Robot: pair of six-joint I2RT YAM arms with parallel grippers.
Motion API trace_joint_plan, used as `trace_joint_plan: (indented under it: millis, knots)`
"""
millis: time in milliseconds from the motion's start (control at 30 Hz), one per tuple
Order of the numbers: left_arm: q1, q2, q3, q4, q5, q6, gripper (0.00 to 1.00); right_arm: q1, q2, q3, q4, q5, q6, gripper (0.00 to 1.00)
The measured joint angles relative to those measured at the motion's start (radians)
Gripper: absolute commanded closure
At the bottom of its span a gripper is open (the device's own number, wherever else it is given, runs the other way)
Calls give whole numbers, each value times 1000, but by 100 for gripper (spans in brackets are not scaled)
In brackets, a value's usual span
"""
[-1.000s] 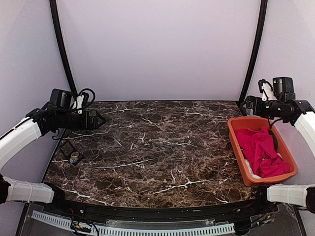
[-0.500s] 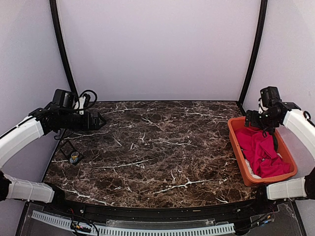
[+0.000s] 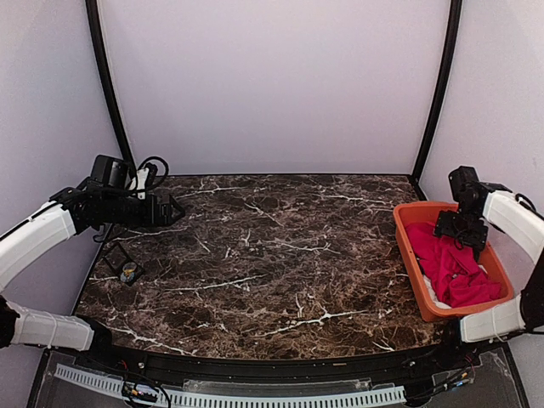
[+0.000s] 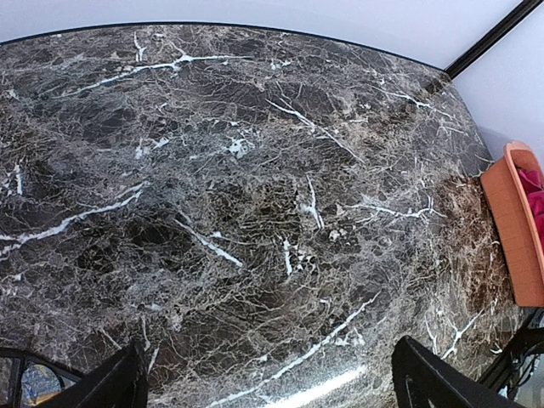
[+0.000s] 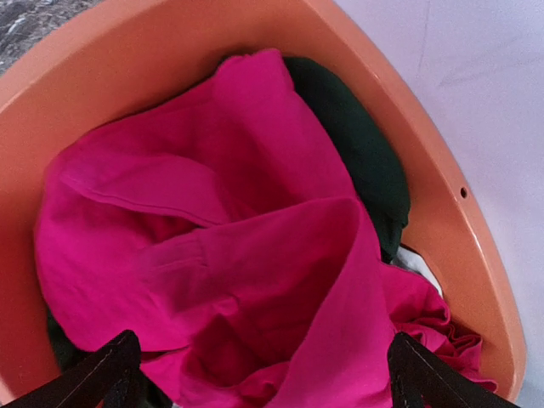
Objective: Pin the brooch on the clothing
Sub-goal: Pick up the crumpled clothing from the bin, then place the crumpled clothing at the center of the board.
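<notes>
The clothing, a crumpled bright red T-shirt (image 3: 448,259), lies in an orange bin (image 3: 407,253) at the table's right edge. My right gripper (image 3: 463,235) hangs just above it, pointing down. In the right wrist view the red shirt (image 5: 238,255) fills the gap below the open right gripper (image 5: 261,348), and nothing is between the fingers. A small round piece that looks like the brooch (image 3: 128,273) lies near the table's left edge, beside a black square piece (image 3: 117,254). My left gripper (image 3: 172,207) hovers open behind it, over bare marble (image 4: 268,348).
Under the red shirt lie a dark green garment (image 5: 365,153) and a bit of white cloth (image 5: 418,265). The orange bin's wall (image 5: 127,59) rings the clothes; its end shows in the left wrist view (image 4: 510,221). Black frame posts (image 3: 106,81) rise at the back corners.
My right arm has swung from behind the bin down over the red shirt, turning its gripper to face into the bin. The left arm has barely shifted.
</notes>
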Motion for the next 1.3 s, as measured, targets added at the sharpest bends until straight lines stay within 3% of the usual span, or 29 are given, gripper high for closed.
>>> trace_joint_plan:
  millis: [67,100,167,233,267,500,667,800,933,967,1033,1067,1133,1167,1200,1300]
  knots:
    - [0,-2,0,0,5,0,0,-23,8,-15,-8,5,18,5]
    - [0,-4,0,0,8,0,0,-33,10,-21,-9,3,23,17]
    - [0,-10,-1,1,11,0,0,-52,15,-33,-9,-5,32,49]
    - [0,-16,-4,2,14,0,0,-65,14,-43,-8,-16,43,88]
    - [0,-18,-5,3,15,0,0,-68,13,-47,-7,-21,48,100]
    - [0,-31,-11,11,29,0,0,-71,-81,-23,-17,-92,62,100]
    - [0,-32,-13,24,36,-1,0,-31,-143,156,7,-261,30,100]
    - [0,-36,-13,25,35,-1,0,153,-62,462,46,-377,-12,100]
    - [0,-58,-12,22,9,0,0,440,139,783,116,-459,-79,100]
    - [0,-68,-11,21,0,0,0,517,200,851,129,-476,-99,95]
    - [0,-101,-10,18,-49,-1,0,653,323,964,137,-512,-142,58]
    - [0,-124,-9,14,-81,-2,0,712,386,1012,134,-528,-159,45]
    - [0,-174,-7,8,-142,-4,0,794,491,1088,122,-548,-187,28]
    - [0,-197,-5,3,-167,-5,0,830,539,1109,117,-557,-200,11]
    - [0,-216,-3,0,-186,-6,0,858,570,1110,110,-563,-211,3]
    - [0,-261,0,-6,-249,-9,0,884,584,1028,92,-565,-235,1]
